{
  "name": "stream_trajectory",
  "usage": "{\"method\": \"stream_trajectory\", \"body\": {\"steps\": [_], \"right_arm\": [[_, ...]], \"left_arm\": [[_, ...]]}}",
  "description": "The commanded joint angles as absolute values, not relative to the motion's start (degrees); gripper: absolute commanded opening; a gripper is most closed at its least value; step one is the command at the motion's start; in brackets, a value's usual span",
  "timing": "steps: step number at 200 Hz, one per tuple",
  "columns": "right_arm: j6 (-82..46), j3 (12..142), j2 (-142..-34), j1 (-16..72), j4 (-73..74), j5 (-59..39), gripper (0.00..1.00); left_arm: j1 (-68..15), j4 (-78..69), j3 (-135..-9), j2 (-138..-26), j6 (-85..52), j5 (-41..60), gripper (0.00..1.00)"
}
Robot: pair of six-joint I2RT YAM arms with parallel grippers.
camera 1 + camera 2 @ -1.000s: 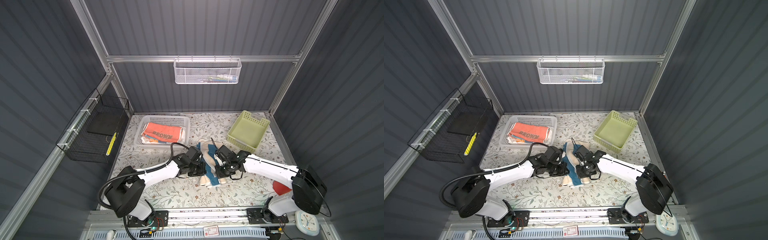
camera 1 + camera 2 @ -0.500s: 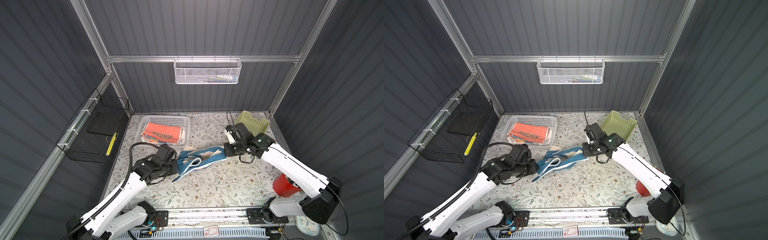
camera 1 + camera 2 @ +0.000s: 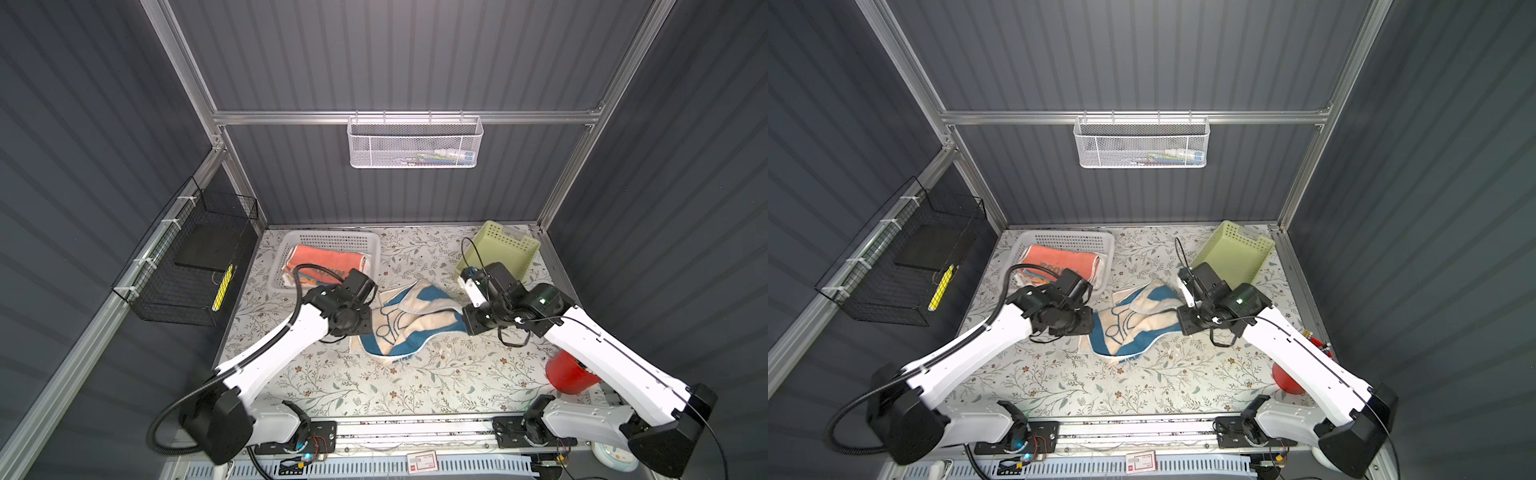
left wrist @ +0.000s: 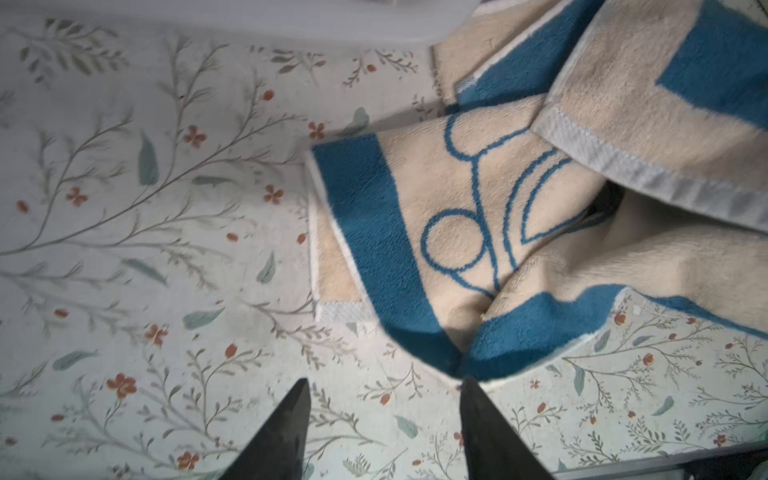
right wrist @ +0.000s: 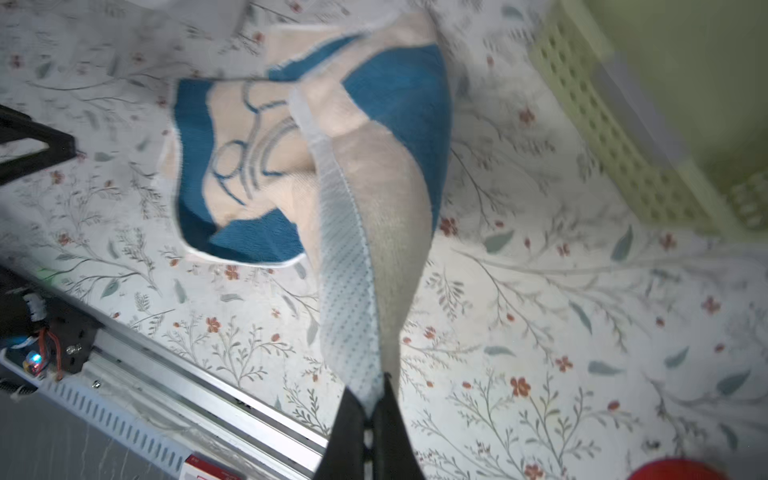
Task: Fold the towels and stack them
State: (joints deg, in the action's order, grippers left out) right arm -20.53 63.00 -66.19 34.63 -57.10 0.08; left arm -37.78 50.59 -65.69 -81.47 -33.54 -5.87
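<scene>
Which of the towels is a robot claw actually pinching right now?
The cream-and-blue towel: the right gripper is shut on its hem. The coral-orange towel lies untouched in the white basket.

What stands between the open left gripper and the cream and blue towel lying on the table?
Nothing visible. In the left wrist view the left gripper has its jaws open over bare flowered table covering, and the cream and blue towel lies just ahead of the fingertips. The right gripper is shut on its hem.

A robot lab cell: aluminium frame [image 3: 282, 117], grey panelled walls [image 3: 374, 54], floral tabletop [image 3: 374, 386].
</scene>
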Motion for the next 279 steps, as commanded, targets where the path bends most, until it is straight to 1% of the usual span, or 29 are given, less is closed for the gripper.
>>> {"method": "stream_trajectory", "body": {"steps": [1, 20, 42, 66, 81, 117, 131, 151, 174, 201, 220, 230, 232, 240, 258, 279], "right_arm": [[-26.1, 56.6, -64.52, 29.65, -57.14, -2.03, 0.0], [-26.25, 54.05, -64.83, 28.6, -55.1, -2.9, 0.0], [-25.34, 53.53, -67.68, 28.22, -54.54, -2.75, 0.0], [-24.44, 53.35, -70.4, 28.04, -53.82, -2.86, 0.0], [-24.26, 53.3, -71.11, 27.95, -53.14, -2.87, 0.0], [-23.82, 53.35, -71.89, 27.88, -51.89, -2.9, 0.0], [-23.57, 53.65, -72.04, 27.82, -51.93, -2.91, 0.0], [-23.33, 53.61, -71.82, 27.86, -51.52, -2.51, 0.0], [-23.44, 53.18, -72.15, 27.86, -50.52, -2.5, 0.0], [-23.53, 52.91, -73.72, 27.79, -49.69, -3.65, 0.0], [-23.42, 52.84, -74.31, 27.83, -49.42, -4.11, 0.0], [-23.46, 52.69, -74.31, 27.86, -49.19, -4.29, 0.0], [-23.46, 52.66, -74.23, 27.86, -49.17, -4.33, 0.0], [-23.4, 52.49, -74.19, 27.82, -49.01, -4.44, 0.0], [-23.27, 52.08, -74.11, 27.86, -48.87, -4.48, 0.0], [-23.38, 51.49, -74.1, 27.86, -48.63, -4.65, 0.0]], "left_arm": [[-35.7, 44.47, -70.35, -89.69, -27.47, -2.97, 0.58], [-32.68, 41.77, -73.3, -96.81, -25.38, -1.65, 0.58], [-28.4, 40.32, -76.53, -102.95, -23.21, -0.39, 0.58], [-24.0, 39.64, -80.3, -107.14, -20.6, 0.0, 0.58], [-21.7, 39.8, -84.98, -109.42, -18.81, -0.17, 0.58], [-18.03, 41.26, -91.8, -114.07, -15.42, 0.53, 0.58], [-18.02, 42.01, -93.41, -113.91, -14.75, 2.1, 0.58], [-18.83, 41.34, -92.35, -111.55, -15.48, 5.45, 0.57], [-22.59, 39.6, -89.5, -108.33, -16.76, 7.69, 0.57], [-27.95, 36.48, -87.1, -107.83, -19.87, 14.17, 0.57], [-29.58, 32.34, -84.39, -108.52, -23.72, 18.17, 0.54], [-30.0, 30.3, -82.97, -108.92, -25.39, 18.46, 0.53], [-30.02, 29.96, -82.73, -109.01, -25.66, 19.89, 0.53], [-30.2, 28.88, -82.07, -109.52, -26.36, 21.28, 0.54], [-30.62, 27.08, -81.47, -111.11, -27.77, 24.33, 0.6], [-31.57, 24.38, -78.93, -112.04, -29.53, 27.17, 0.6]]}}
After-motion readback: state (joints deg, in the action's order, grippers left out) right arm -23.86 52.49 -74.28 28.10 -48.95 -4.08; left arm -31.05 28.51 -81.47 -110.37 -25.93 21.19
